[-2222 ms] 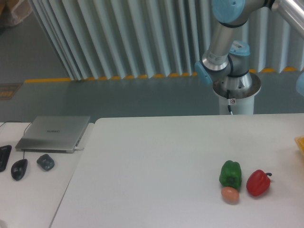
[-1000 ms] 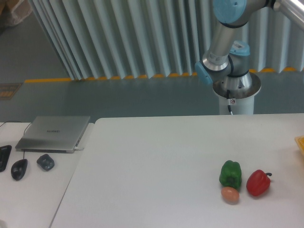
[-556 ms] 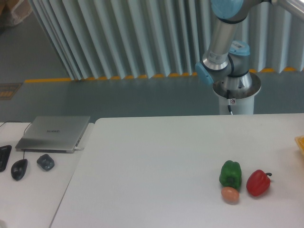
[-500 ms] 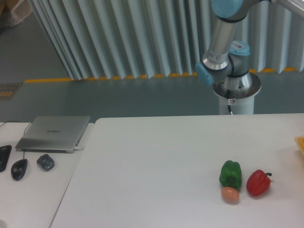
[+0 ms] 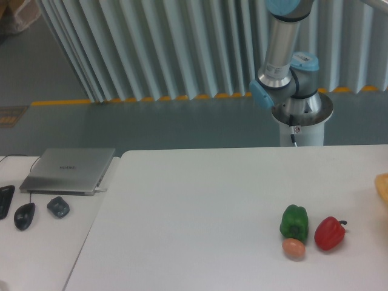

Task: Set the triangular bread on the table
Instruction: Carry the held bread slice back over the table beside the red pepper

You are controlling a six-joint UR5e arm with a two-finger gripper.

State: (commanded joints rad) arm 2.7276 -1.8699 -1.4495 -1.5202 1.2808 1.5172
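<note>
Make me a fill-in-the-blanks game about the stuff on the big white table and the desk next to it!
1. The pepper next to the red pepper is ____.
2. The small orange-brown egg touches the ____ pepper.
3. The closed laptop sits on the desk to the ____ of the table.
4. The yellow bread peeks in at the picture's ____ edge.

Missing words: green; green; left; right

On the table (image 5: pixel 200 212) we find two peppers (image 5: pixel 294 222) (image 5: pixel 329 233) side by side, egg (image 5: pixel 293 248) in front; laptop (image 5: pixel 68 170) on the left desk (image 5: pixel 36 254).
</note>
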